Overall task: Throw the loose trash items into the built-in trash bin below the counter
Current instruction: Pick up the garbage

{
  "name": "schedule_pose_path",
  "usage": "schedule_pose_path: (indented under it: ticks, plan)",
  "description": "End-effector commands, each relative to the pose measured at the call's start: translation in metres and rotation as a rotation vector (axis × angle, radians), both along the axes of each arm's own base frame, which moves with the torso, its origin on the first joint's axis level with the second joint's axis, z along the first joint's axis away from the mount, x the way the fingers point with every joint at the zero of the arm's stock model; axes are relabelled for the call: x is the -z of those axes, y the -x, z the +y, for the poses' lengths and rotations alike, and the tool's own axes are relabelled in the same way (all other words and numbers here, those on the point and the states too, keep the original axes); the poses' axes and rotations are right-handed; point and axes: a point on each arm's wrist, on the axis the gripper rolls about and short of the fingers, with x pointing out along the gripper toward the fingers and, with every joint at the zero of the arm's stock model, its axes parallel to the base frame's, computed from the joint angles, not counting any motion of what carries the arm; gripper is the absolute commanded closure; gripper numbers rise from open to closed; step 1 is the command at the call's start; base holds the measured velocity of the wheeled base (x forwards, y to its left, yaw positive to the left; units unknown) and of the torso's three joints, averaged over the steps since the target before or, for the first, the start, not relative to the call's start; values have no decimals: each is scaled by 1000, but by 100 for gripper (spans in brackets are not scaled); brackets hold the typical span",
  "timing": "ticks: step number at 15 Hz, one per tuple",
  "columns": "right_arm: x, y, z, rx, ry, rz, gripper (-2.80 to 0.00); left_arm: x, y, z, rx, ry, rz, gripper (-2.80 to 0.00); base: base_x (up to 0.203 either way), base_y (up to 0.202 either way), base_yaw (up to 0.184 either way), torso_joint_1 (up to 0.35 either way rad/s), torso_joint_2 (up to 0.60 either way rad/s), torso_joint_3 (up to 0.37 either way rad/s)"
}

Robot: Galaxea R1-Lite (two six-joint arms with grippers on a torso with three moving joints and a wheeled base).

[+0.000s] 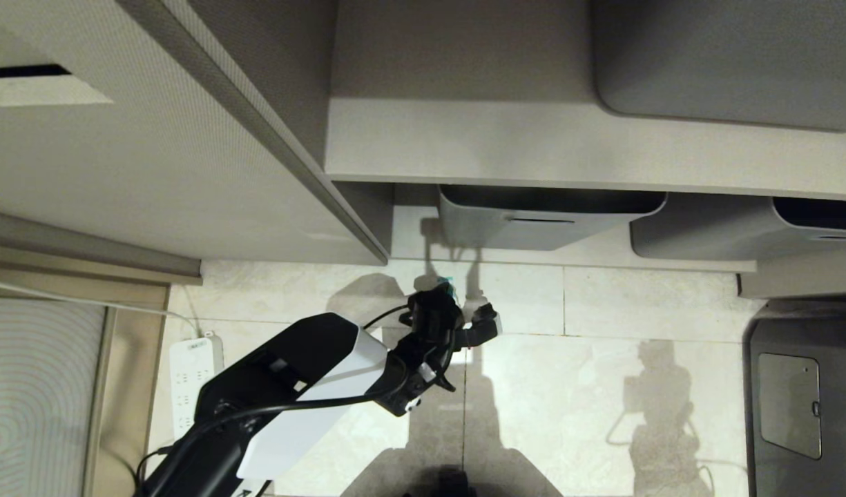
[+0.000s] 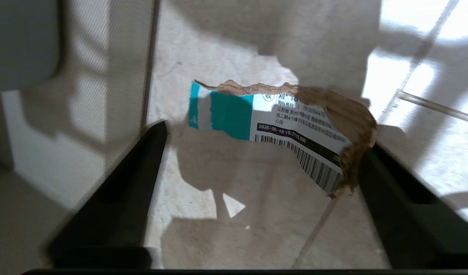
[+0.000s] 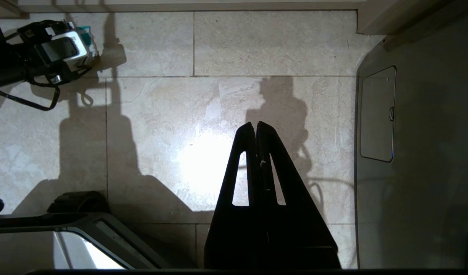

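The left gripper hangs low over the tiled floor, jaws spread around a torn teal-and-white label scrap lying on that floor, not yet pinched. The right gripper, pressed together, is parked above the same floor. Binning remains undone.

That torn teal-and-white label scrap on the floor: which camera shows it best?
The left wrist view: the torn label scrap fills the frame between the left end effector's open fingers, barcode and ragged brown edge clear. The head view shows only a teal speck behind that end effector; the right wrist view, a sliver.
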Motion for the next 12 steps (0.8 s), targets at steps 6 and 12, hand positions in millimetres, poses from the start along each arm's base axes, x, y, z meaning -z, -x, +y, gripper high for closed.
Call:
schedule_pose_path:
  ticks: [6, 12]
  plan:
    - [0, 0, 0, 0, 0, 2, 0, 1, 0, 0, -2, 0, -10, 0, 0, 0, 0, 0, 0, 0]
    - [0, 0, 0, 0, 0, 1, 0, -2, 2, 1, 1, 0, -7, 0, 0, 0, 0, 0, 0, 0]
